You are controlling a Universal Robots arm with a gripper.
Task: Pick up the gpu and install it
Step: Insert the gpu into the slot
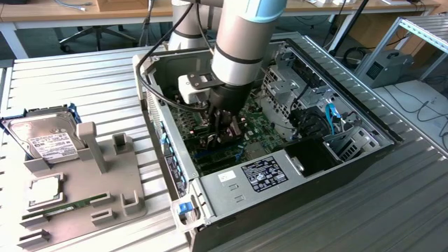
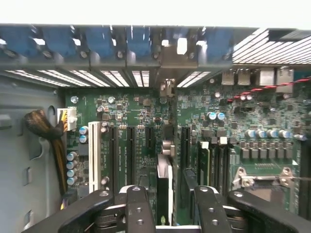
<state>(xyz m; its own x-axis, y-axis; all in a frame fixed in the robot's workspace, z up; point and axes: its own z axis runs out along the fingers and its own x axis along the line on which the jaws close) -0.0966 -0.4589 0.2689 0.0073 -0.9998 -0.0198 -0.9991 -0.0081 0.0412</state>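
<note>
The open computer case lies on the slatted metal table, and I reach down into it over the green motherboard. To the exterior view's left, the grey holder tray carries the hard drive. The gpu stands on edge in a motherboard slot, between the fingers of my gripper. My jaws are released, standing apart on either side of the card.
</note>
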